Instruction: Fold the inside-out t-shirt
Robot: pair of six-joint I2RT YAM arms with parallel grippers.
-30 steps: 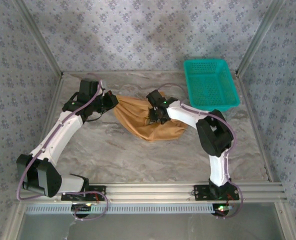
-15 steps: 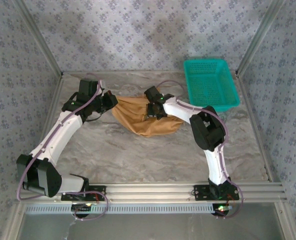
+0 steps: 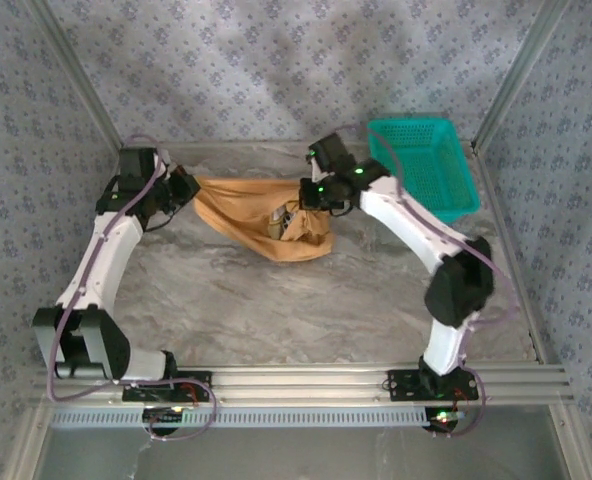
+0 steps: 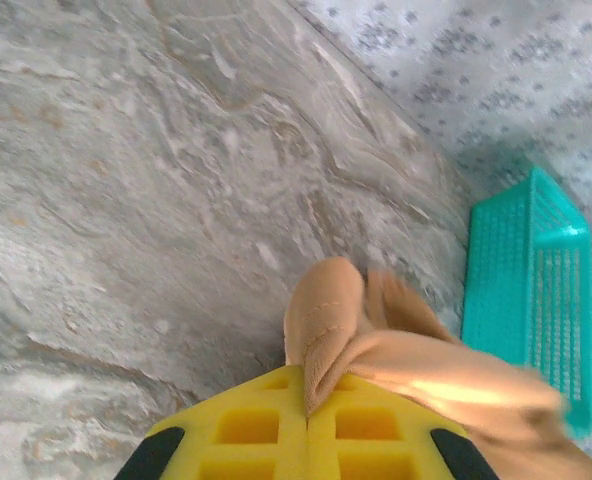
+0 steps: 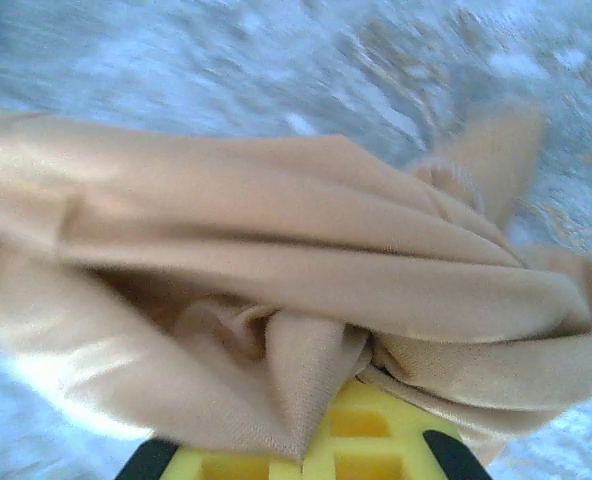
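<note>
The tan-orange inside-out t-shirt (image 3: 261, 215) hangs bunched between both arms above the far half of the table, sagging in the middle. My left gripper (image 3: 189, 187) is shut on its left end; in the left wrist view a seamed fold of the t-shirt (image 4: 321, 320) comes out from between the yellow fingers (image 4: 246, 430). My right gripper (image 3: 304, 198) is shut on the right end. The right wrist view has gathered t-shirt cloth (image 5: 296, 280) pinched between its yellow fingers (image 5: 376, 445). A bit of tan, white and black print peeks out near the right gripper.
A teal basket (image 3: 423, 165) stands at the back right of the marbled table (image 3: 276, 310), close behind the right arm (image 3: 406, 225). Patterned walls close in the back and both sides. A metal rail (image 3: 306, 380) runs along the near edge.
The right gripper closed on the shirt and rose toward the back; the left gripper pulled left and back. The shirt lifted off the table and stretched between them.
</note>
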